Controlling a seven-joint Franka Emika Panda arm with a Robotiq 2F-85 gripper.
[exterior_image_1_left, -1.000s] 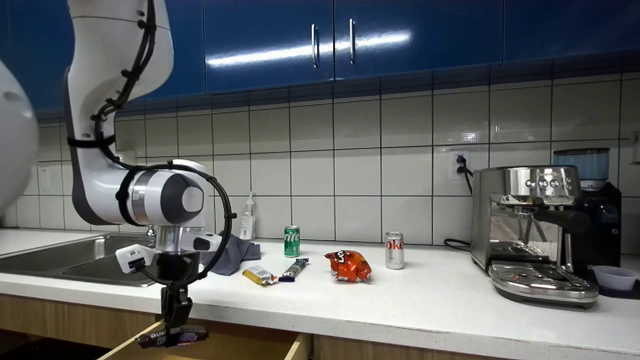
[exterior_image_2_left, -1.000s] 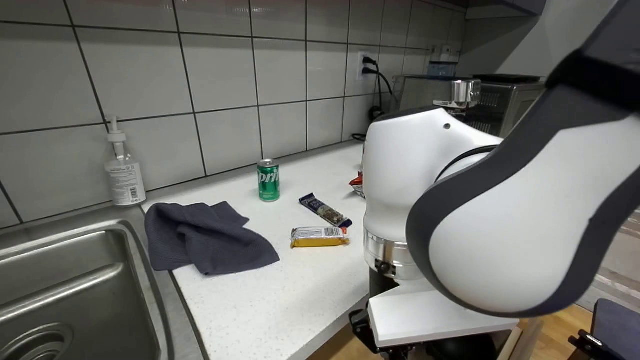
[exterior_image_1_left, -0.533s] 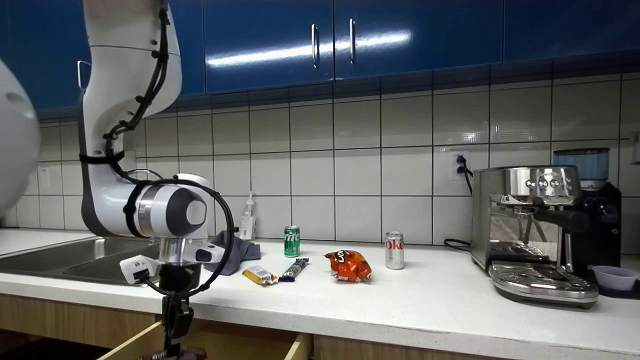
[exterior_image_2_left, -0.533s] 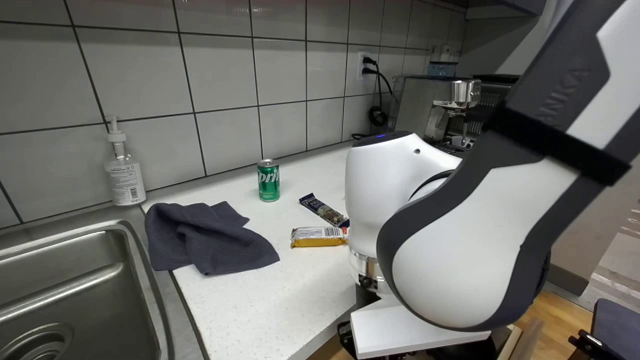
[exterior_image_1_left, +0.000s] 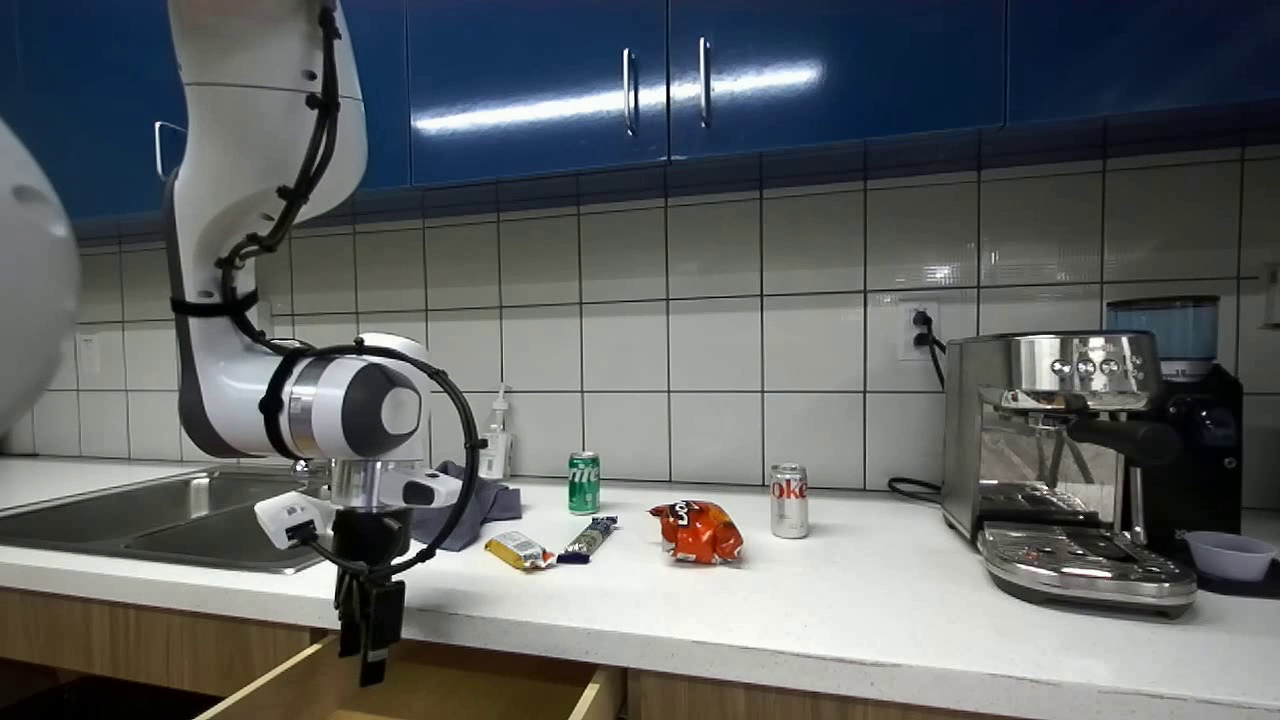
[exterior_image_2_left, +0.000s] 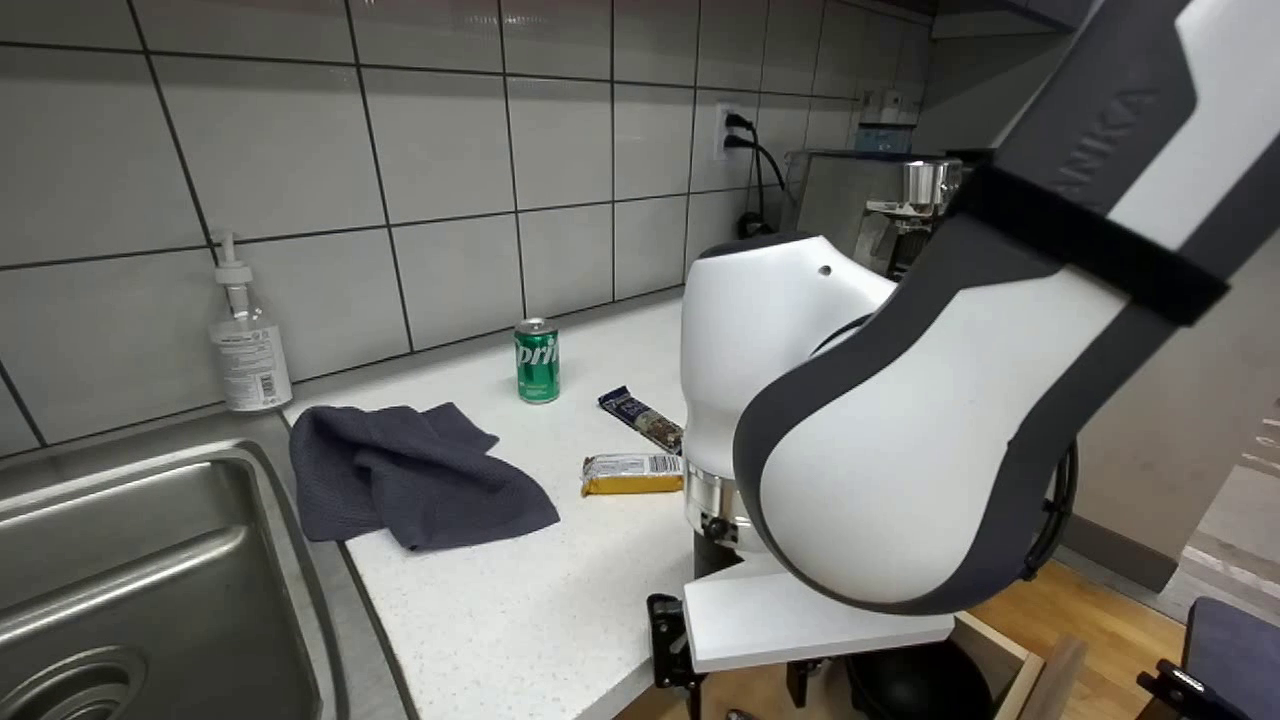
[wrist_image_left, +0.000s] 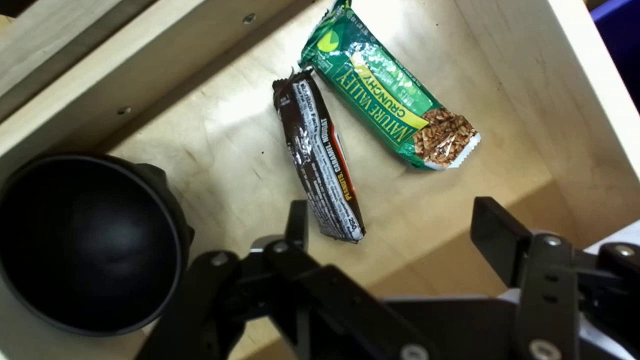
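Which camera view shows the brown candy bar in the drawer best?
The wrist view: it looks down into the drawer and shows the brown candy bar from end to end, its printing partly readable. Neither exterior view shows it clearly; a small dark bit at the bottom edge of an exterior view may be part of it.

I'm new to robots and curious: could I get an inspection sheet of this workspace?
Surface: white counter, open wooden drawer beneath.
Job's things: brown-wrapped bar and green-wrapped bar lying in the drawer.
Clutter: black bowl in the drawer; on the counter, green can, silver can, orange bag, yellow packet, blue packet, gray cloth.
End effector: open over the drawer floor, holding nothing.
Cables: black cable looped along the arm; plugs in wall outlet.
Surroundings: sink, pump bottle, tiled wall, espresso machine, blue cabinets.
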